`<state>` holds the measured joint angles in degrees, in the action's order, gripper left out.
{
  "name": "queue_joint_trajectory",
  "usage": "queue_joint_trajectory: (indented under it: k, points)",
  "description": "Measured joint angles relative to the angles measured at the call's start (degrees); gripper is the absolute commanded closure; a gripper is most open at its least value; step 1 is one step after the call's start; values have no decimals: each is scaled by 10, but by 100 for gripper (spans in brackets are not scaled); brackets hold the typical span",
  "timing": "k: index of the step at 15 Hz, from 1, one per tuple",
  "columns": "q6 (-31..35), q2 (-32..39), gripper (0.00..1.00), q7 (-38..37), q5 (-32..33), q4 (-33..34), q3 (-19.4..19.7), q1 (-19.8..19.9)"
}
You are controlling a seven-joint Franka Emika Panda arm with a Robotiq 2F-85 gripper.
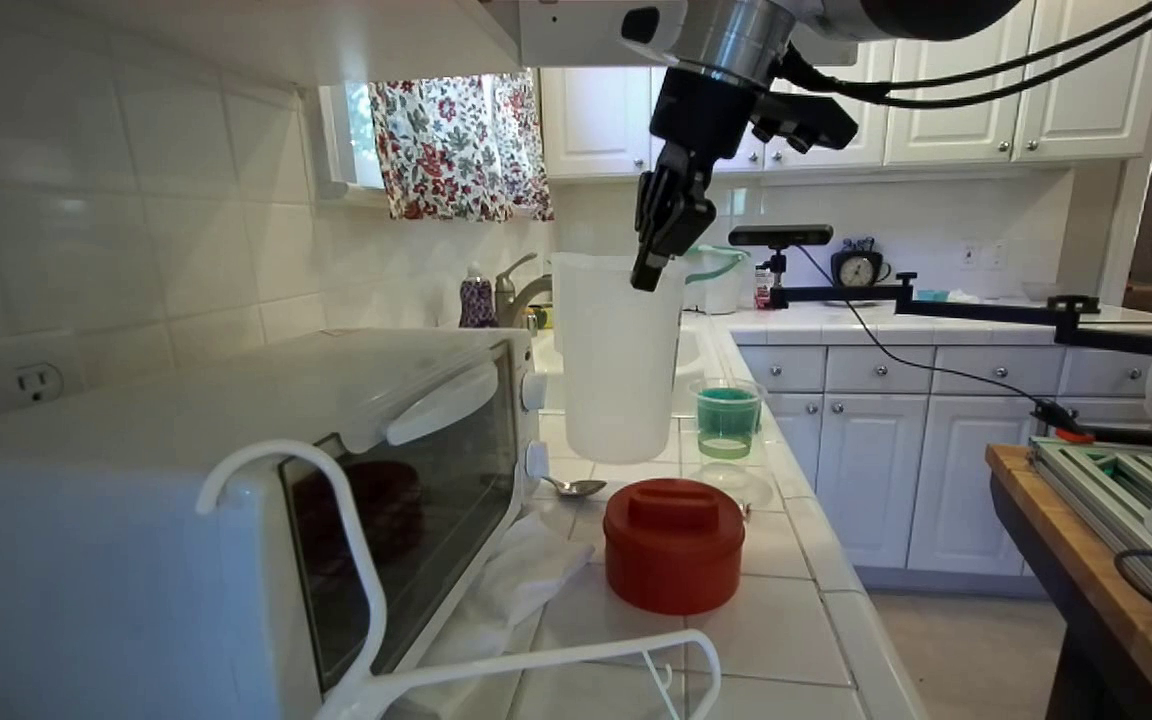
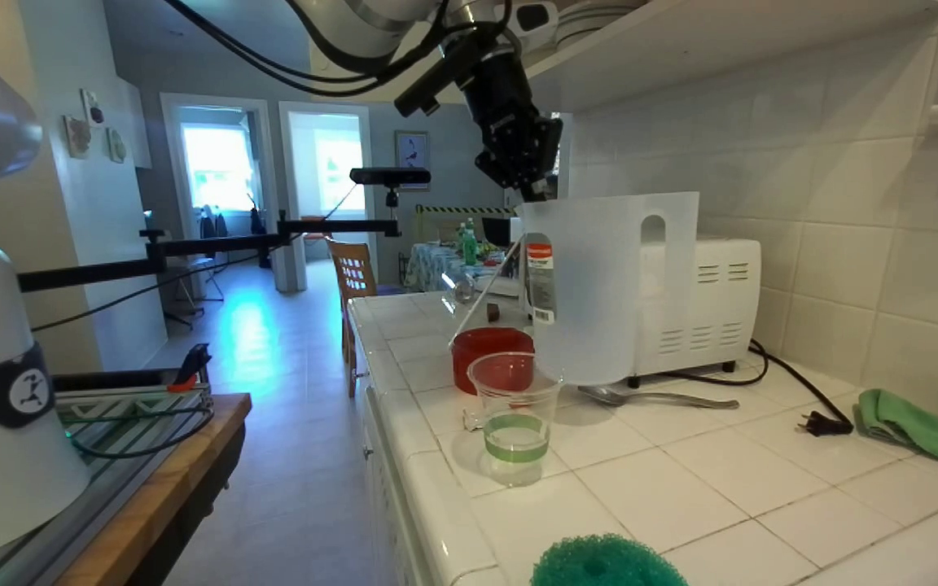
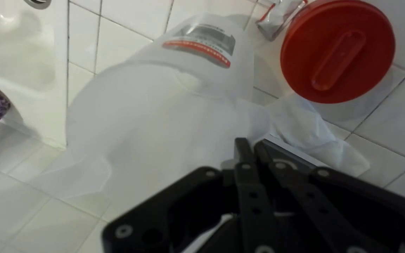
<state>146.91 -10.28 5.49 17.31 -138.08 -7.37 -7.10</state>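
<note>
White-tiled counter spreads across my wrist view, the sink at ten o'clock. Nearer, the cloudy pitcher runs toward eleven from my gripper, its long axis near upright in both exterior views; its base seems off the counter, how far I can't tell. I'm clamped on its rim, though my own fingers mask the pinch. Past me, between one and two, sits the red canister.
</note>
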Motion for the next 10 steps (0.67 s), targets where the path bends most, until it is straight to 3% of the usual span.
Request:
queue_joint_trajectory:
  k: [10]
  points:
    - [-15, -2, 99, 0, -32, -12, -10, -11]
